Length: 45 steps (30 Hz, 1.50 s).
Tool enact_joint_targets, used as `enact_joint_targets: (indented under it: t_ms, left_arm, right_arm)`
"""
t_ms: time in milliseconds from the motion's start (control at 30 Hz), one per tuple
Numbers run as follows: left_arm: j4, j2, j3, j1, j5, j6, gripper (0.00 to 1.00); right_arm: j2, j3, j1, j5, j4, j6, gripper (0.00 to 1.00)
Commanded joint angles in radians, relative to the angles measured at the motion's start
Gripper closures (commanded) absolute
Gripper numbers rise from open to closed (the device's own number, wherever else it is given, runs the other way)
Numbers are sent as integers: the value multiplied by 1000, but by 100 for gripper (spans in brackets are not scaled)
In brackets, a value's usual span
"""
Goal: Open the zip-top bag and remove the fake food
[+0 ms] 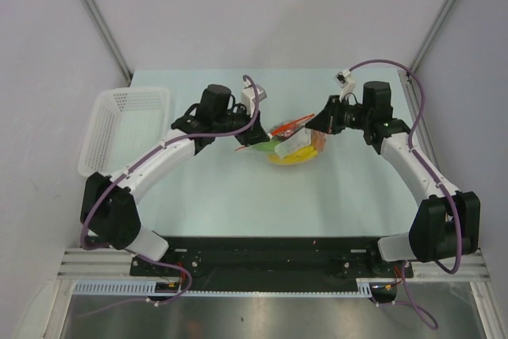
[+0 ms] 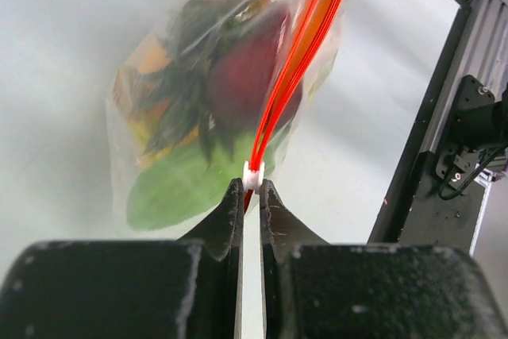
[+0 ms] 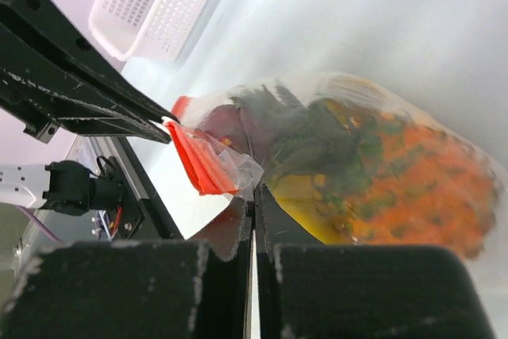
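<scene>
- Top external view: a pale green table (image 1: 238,204) fills the middle of the frame, and both arms reach in from the bottom edge.
- A white perforated basket (image 1: 136,91) sits at the table's left edge, well apart from the bag.
- The zip-top bag (image 1: 295,142), clear and crinkly, is at the centre of the frame, between the two grippers.
- The fake food (image 3: 413,188) is all inside the bag. It includes an orange pineapple with a dark green crown (image 3: 317,136), a yellow piece (image 3: 305,200), a dark red fruit (image 2: 246,69) and a flat green piece (image 2: 175,192).
- The left gripper (image 2: 251,188) is clenched, its fingertips pinching the slider at the lower centre of its wrist view.
- The right gripper (image 3: 254,200) is clamped tight on a fold of the bag's clear film, just beside the mouth.
- The orange-red zip strip (image 2: 298,53) runs from that pinch up to the top right of the left wrist frame.
- The small white slider (image 2: 252,174) sits on the strip, between the left fingertips.
</scene>
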Motion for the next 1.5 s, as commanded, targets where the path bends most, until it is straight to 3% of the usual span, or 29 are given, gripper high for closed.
enact_joint_targets:
  t_ms: [0,333,733,767,800,867,900,967,1033,1100,1233,1367,1433,1467]
  left_arm:
    - [-87,-96,-69,44,-58,18,100]
    - [-138,-247,-212,87,-70,24,100]
    - [-115,-274,-250,89,118,0,100]
    - [-83,-272,-246,89,138,-16,100]
    - [-54,-269,-246,86,184,-38,100]
    - [44,-258,-241,75,210,-120,100]
    - [72,-252,-235,58,216,-144,100]
    - [124,-214,-197,37,224,-201,100]
    - [153,-177,-159,6,235,-242,100]
    - [206,-162,-149,-22,230,-285,100]
    - [264,-125,-143,-46,214,-349,100]
    - [273,-94,-116,-80,189,-356,100]
    - [269,-93,-106,-91,175,-356,100]
    - [269,-91,-105,-102,172,-353,100]
  right_arm:
    - [-15,71,-53,100,-1,11,100]
    - [25,85,-74,135,-25,30,100]
    - [73,131,-73,197,-117,-17,100]
    - [77,154,-73,204,-145,-7,98]
    - [86,168,-70,215,-167,8,87]
    - [106,210,-67,226,-245,65,78]
    - [113,226,-64,231,-274,89,64]
    - [132,267,-61,258,-386,189,49]
    - [148,298,-76,261,-510,300,14]
    - [130,323,-78,286,-569,364,1]
    - [38,347,-84,326,-724,453,0]
    - [-73,248,-105,321,-732,496,0]
    - [-108,170,-111,301,-706,511,4]
    - [-143,145,-111,298,-692,537,12]
